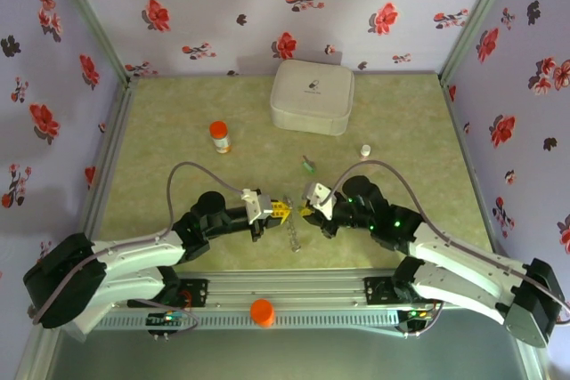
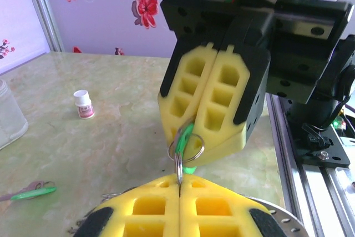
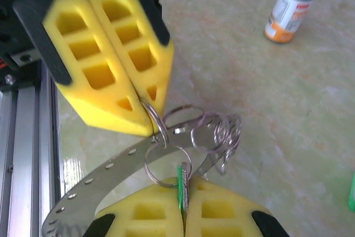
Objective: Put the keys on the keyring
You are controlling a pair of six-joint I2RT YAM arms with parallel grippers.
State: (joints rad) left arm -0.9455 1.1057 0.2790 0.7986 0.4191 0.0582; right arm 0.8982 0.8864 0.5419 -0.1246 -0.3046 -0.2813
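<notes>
Top view: we record the left gripper [image 1: 283, 210] and right gripper [image 1: 305, 209] meeting tip to tip over the table [image 1: 178, 166] near its front edge. The keyring [image 1: 294, 236] hangs limp between them. A loose key [image 1: 308, 166] lies well behind them, short of a white case [image 1: 312, 97].

Left wrist view: the left gripper's jaws are pressed together on a wire loop of the keyring, which rises from their seam. Opposite, the right gripper's jaws are clamped on the held key [image 2: 186, 136], whose green head overlaps that loop; we cannot tell whether it is threaded.

Right wrist view: the right jaws pinch the held key edge-on, the left jaws pinch the keyring, and further loops dangle beside them. An orange-capped bottle [image 3: 291, 6] stands well apart
</notes>
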